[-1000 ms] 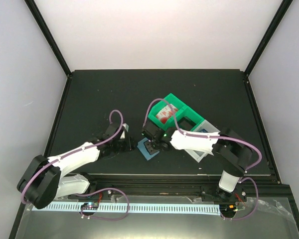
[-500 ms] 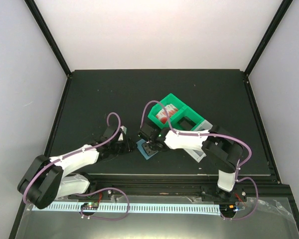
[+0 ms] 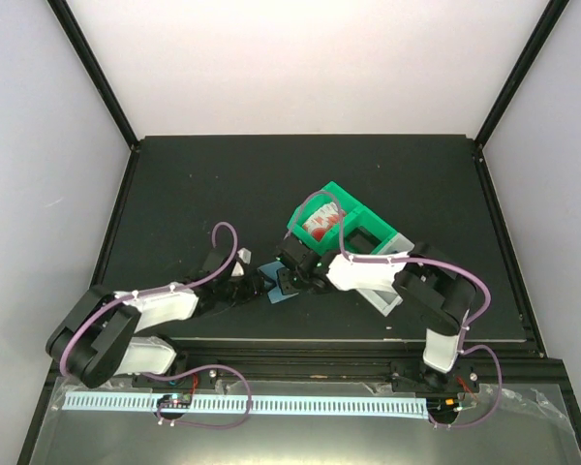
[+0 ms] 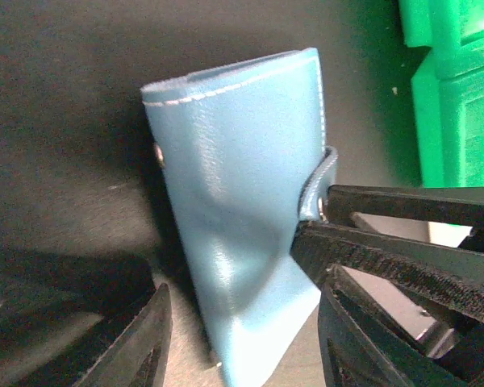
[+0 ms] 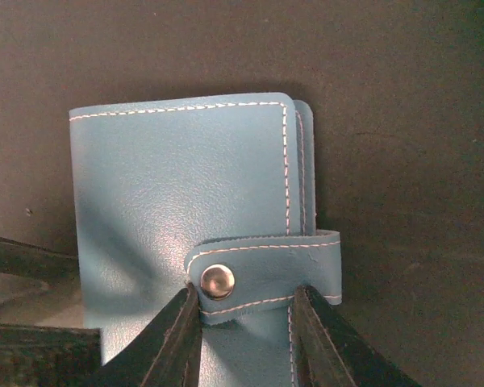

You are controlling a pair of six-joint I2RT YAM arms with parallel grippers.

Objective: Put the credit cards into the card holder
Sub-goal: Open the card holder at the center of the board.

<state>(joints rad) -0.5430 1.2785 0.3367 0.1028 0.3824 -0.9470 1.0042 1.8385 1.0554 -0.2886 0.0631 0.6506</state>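
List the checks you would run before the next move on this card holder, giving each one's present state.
1. Is the card holder open? Not ok: snap tab fastened.
2. Tab reached by the right claw? Ok.
3. Holder flanked by the left claw? Ok.
4. Either claw gripping firmly? Cannot tell.
5. Where do the credit cards lie? Cannot tell.

Left arm (image 3: 160,305) and right arm (image 3: 368,273): glossy white shells between bulky black joints, a purple cable (image 3: 223,235) looping off each and down to the base, matte black fingers (image 5: 173,343) tipped with ribbed pads (image 4: 395,262).
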